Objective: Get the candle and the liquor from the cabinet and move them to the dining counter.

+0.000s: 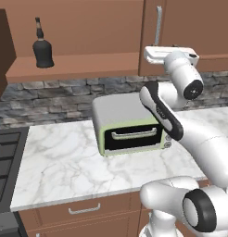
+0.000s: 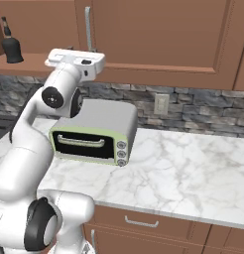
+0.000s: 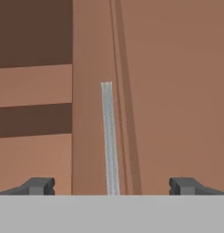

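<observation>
The liquor [image 1: 42,51] is a small black bottle standing on the wooden shelf [image 1: 88,65] in the open left part of the brown cabinet [image 1: 190,28]; it also shows at far left as the liquor [image 2: 11,45]. My gripper [image 3: 111,185] is open and faces the shut right-hand door, with the door's vertical silver handle [image 3: 109,136] centred between the fingertips and not gripped. In the base views my white hand [image 1: 169,54] is raised just below that handle [image 1: 158,25]. The candle and the dining counter are out of view.
A green-fronted toaster oven [image 1: 129,125] stands on the marble worktop [image 1: 60,162] right under my arm. A dark stove [image 1: 4,157] adjoins the worktop at left. Brown drawers [image 1: 83,210] run below, and a stone backsplash with a wall outlet [image 2: 161,104] runs behind.
</observation>
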{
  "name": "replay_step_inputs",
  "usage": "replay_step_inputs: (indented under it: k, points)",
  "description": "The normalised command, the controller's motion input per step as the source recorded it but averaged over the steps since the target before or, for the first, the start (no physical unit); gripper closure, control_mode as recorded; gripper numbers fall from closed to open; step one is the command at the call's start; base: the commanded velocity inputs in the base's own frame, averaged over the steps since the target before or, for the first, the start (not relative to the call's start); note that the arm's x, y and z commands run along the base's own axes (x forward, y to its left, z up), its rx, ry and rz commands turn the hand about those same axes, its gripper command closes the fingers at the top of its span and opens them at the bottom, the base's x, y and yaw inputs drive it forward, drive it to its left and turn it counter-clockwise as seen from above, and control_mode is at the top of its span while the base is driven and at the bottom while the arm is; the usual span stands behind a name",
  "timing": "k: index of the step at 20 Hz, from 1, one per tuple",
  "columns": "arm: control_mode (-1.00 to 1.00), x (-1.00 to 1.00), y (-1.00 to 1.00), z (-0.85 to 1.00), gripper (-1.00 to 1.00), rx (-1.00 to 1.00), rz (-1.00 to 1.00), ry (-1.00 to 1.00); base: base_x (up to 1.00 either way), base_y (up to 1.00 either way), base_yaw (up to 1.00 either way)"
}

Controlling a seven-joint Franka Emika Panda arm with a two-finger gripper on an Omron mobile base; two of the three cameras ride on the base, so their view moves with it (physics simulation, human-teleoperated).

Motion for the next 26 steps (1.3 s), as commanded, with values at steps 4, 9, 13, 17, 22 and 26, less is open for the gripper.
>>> replay_step_inputs:
  k: [4,9,13,17,22,26]
  points:
    - [-1.0,0.45,0.0,0.0,-1.0,0.0,0.0,0.0,0.0,0.0,0.0]
    - [-1.0,0.47,0.0,0.0,-1.0,0.0,0.0,0.0,0.0,0.0,0.0]
    - [-1.0,0.46,0.0,0.0,-1.0,0.0,0.0,0.0,0.0,0.0,0.0]
    - [-1.0,0.4,0.0,0.0,-1.0,0.0,0.0,0.0,0.0,0.0,0.0]
    - [-1.0,0.36,0.0,0.0,-1.0,0.0,0.0,0.0,0.0,0.0,0.0]
    - [-1.0,0.28,0.0,0.0,-1.0,0.0,0.0,0.0,0.0,0.0,0.0]
